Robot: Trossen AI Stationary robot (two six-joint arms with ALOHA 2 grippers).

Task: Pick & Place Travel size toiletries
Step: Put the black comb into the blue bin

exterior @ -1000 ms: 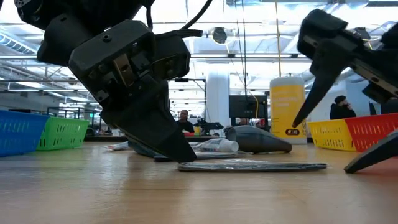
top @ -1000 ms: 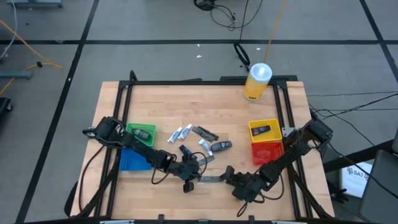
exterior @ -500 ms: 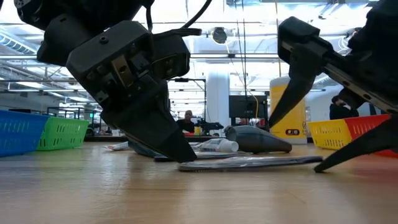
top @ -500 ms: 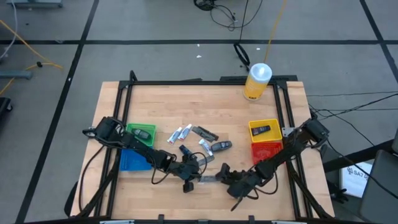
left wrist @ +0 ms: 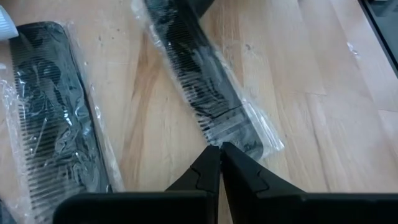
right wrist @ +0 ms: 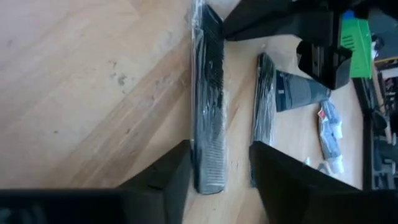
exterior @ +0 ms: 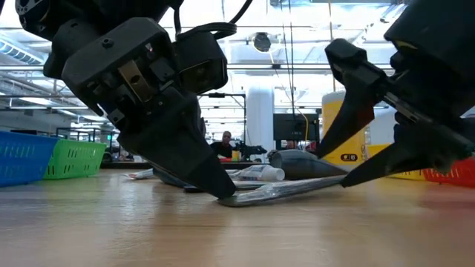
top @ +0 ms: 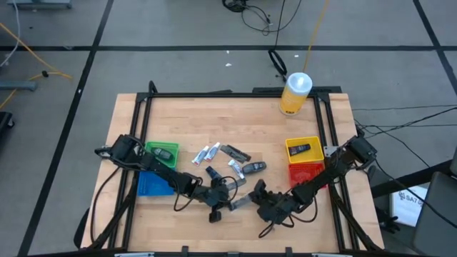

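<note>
Wrapped comb [top: 240,203] is lying near table [top: 178,121] front edge, between both grippers. Left gripper [left wrist: 219,155], fingers shut, is pinning one end of wrapper, prob. to steady it. Right gripper [right wrist: 219,167] is straddling other end, fingers part open, not yet gripping. Second comb [left wrist: 53,118] is lying just beside.

The whole worktop [top: 235,143] is seen from directly above in the high view, with floor around it. The low view is set at worktop height, looking level across the surface into the room behind — very close to both arms. Each wrist view is aimed steeply down at the wood from close range. The wrapped comb [left wrist: 205,102] is shared by all four views — it lies near the front edge.
</note>
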